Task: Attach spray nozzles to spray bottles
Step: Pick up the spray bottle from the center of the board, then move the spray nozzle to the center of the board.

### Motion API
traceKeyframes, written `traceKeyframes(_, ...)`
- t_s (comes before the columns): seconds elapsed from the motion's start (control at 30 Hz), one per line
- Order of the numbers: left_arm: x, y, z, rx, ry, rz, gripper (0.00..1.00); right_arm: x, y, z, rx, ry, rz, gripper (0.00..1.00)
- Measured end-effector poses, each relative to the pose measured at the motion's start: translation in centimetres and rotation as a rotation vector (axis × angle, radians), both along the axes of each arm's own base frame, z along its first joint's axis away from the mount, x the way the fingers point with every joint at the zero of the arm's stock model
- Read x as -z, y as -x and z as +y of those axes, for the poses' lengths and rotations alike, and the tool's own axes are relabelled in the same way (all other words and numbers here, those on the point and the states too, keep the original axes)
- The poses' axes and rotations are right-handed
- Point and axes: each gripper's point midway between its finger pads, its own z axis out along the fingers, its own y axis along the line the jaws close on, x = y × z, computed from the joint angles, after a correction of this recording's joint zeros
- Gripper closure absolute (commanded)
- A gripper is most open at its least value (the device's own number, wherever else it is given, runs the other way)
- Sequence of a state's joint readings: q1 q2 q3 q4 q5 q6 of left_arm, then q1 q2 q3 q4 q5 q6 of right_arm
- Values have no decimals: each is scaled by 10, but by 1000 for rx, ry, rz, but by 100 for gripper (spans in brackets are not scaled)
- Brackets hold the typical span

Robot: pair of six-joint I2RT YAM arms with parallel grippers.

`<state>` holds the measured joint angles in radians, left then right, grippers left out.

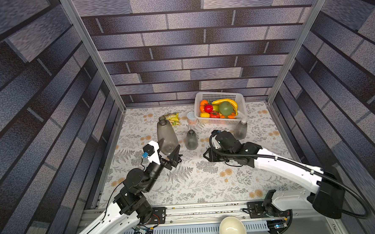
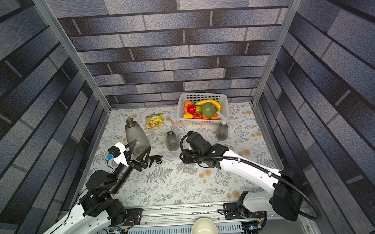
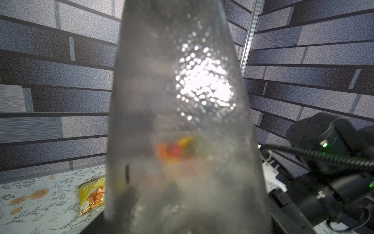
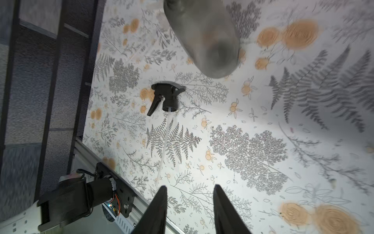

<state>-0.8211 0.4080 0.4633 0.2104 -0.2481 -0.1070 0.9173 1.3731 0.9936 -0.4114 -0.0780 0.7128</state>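
Spray bottle (image 1: 166, 134) within left hand (image 1: 169, 149)

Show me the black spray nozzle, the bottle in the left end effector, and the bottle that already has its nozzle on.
black spray nozzle (image 4: 171, 103): right wrist view, on its screw collar.
held bottle (image 1: 166, 137): in a top view, middle of its grey body.
finished bottle (image 1: 241, 131): in a top view, on its grey body.

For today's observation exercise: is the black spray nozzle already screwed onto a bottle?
No, the black spray nozzle lies loose on the table, attached to nothing.
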Motion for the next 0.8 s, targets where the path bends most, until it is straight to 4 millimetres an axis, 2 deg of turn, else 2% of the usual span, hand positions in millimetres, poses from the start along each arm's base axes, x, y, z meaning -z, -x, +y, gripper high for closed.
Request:
traceKeyframes(0.07,1,2,1,5,-10,18,22,19,3,21,-32,42,36,50)
traceKeyframes(0.23,17,2,1,9,-60,66,23,51,6,92,-138,104,54,47)
traceKeyframes(0.33,21,3,1,10,-71,78,23,69,9,116,-174,145,55,50)
traceKeyframes(0.4,20,4,2,10,-64,74,24,78,11,124,-185,173,57,56)
traceKeyframes(0.6,9,11,9,19,-17,49,24,105,4,127,-163,248,60,74)
traceKeyframes(0.7,7,13,9,23,-10,43,24,120,3,123,-153,287,68,78)
traceKeyframes(0.8,7,14,9,25,-10,44,24,124,1,120,-145,303,64,86)
